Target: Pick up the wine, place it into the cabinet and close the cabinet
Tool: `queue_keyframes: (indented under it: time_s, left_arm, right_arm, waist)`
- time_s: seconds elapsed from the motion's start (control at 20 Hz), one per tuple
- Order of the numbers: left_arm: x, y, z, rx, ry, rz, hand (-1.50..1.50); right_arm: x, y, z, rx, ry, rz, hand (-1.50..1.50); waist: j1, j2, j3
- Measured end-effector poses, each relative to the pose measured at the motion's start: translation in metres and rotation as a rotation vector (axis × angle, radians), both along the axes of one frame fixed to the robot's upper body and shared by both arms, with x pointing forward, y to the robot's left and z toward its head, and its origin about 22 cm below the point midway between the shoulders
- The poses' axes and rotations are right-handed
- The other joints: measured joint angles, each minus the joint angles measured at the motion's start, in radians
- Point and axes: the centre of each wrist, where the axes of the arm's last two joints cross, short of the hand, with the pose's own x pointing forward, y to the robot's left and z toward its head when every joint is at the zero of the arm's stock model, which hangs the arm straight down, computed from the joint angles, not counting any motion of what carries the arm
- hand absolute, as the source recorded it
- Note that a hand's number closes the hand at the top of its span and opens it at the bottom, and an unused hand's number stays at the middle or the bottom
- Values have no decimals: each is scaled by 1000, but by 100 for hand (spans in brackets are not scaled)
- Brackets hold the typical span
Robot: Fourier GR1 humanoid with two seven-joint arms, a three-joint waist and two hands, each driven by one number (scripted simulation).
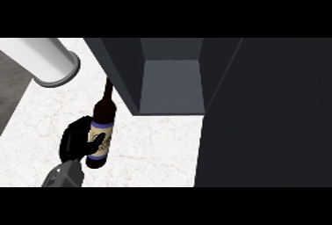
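The left hand (76,143), at seven o'clock, curls its fingers around the wine (101,132), gripping the labelled body. The bottle's neck points to twelve o'clock, beside the open cabinet (170,83). A white cylinder (45,59) stands at ten o'clock.

Dark wine bottle (102,132), cream-and-blue label, neck toward open dark cabinet (170,83)

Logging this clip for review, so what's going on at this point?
The robot's left hand is curled round a dark wine bottle with a cream and blue label, held over the pale counter. The bottle sits just left of the dark cabinet, whose door stands open on the right. The bottle isn't inside yet. A white cylinder stands at upper left.
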Motion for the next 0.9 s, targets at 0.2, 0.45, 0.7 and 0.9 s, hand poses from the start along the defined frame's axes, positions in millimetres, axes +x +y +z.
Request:
queue_keyframes:
  time_s: [0.2,0.45,0.7,0.9]
  left_arm:
    - [-29,-4,-9,-3,-73,-4,150]
    - [-33,-14,7,-26,-158,-44,150]
    - [-29,-34,38,-23,-202,-106,150]
    - [-31,-58,67,-18,-213,-136,150]
  right_arm:
    - [2,-3,2,-9,-12,-12,-150]
    - [0,-3,-2,-4,-4,-12,-150]
    - [3,-2,2,-1,-16,-12,-150]
    - [3,-2,0,1,-19,-5,-150]
  waist:
    - [5,-1,0]
    - [3,-1,1]
    - [5,0,1]
    - [3,0,1]
